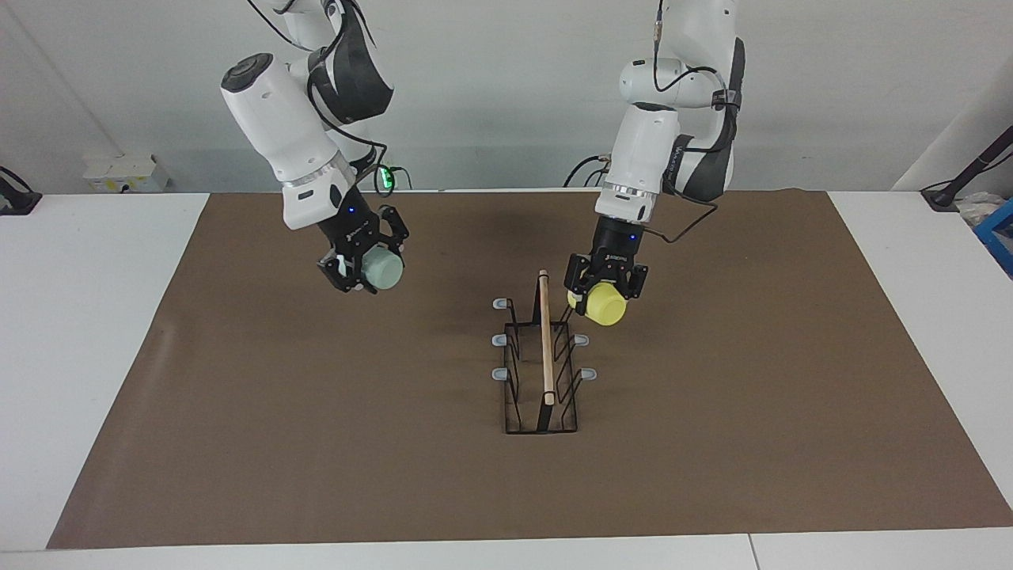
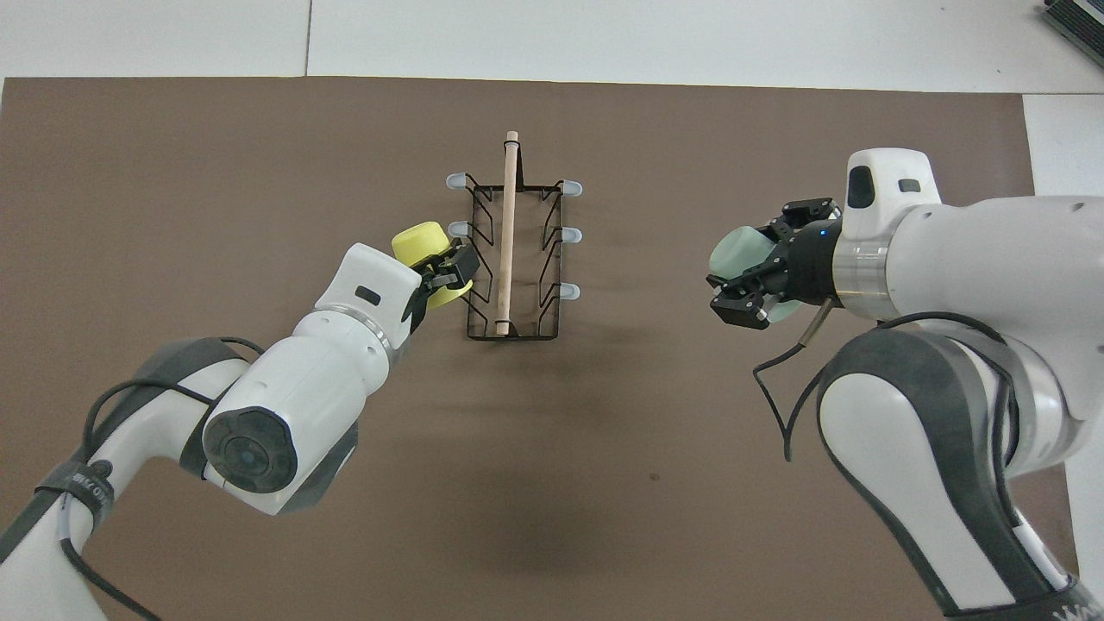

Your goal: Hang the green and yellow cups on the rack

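The black wire rack point(image 1: 513, 396) with its wooden rod point(image 1: 544, 340) stands mid-mat; it also shows in the overhead view point(image 2: 552, 328). My left gripper point(image 1: 601, 289) is shut on the yellow cup point(image 1: 608, 307), tilted, held against the rack's side toward the left arm, at the prong nearest the robots, which is hidden. The gripper point(image 2: 444, 272) and the cup point(image 2: 418, 241) also show in the overhead view. My right gripper point(image 1: 366, 265) is shut on the mint green cup point(image 1: 385, 271) in the air over bare mat, well apart from the rack; overhead shows the gripper point(image 2: 763, 272) and cup point(image 2: 737, 253).
A brown mat point(image 1: 712, 443) covers the white table point(image 1: 103, 332). Five grey-tipped prongs show, such as one on the right arm's side point(image 1: 500, 339). A small white box point(image 1: 123, 172) sits at the table edge by the wall.
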Controlling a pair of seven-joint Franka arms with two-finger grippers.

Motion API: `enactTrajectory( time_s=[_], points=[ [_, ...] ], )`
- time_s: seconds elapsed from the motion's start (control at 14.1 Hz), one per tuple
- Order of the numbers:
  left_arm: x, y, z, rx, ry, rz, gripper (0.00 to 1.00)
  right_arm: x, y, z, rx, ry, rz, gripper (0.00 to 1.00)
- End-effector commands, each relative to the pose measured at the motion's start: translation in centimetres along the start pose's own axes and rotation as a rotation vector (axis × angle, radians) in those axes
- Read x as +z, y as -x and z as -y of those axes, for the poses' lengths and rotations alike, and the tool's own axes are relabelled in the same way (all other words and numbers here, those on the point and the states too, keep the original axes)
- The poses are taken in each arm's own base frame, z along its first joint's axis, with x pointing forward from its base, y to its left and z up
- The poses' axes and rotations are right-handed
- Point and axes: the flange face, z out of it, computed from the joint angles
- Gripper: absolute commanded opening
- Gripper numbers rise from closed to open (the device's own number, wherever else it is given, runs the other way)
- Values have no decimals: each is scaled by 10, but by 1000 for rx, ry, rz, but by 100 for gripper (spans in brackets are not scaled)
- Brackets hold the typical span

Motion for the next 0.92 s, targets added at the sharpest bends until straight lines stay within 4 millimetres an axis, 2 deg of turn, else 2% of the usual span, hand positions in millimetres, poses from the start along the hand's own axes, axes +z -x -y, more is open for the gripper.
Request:
enactTrajectory(
  time_s=[0.0, 0.14, 0.21, 0.28, 0.49, 0.64, 0.85],
  points=[
    [2, 18, -3, 26, -34, 41, 0, 0, -6, 6, 30, -34, -153, 0],
    [4, 23, -4, 34, -66, 69, 0, 4, -15, 18, 83, -70, -265, 0],
    [4, 24, -4, 35, -76, 78, 54, 8, -16, 22, 79, -52, -305, 0],
    [4, 25, -5, 36, -85, 84, 100, 12, -16, 31, 76, -46, -334, 0],
    [3, 11, -10, 37, -119, 96, 100, 15, -2, 38, 34, -70, -420, 0],
    [-2, -7, -18, 43, -189, 128, 100, 14, 11, 39, -33, -77, -497, 0],
    [-5, -35, -27, 112, -274, 193, 100, 14, 29, 53, 18, -101, -648, 0]
  ],
)
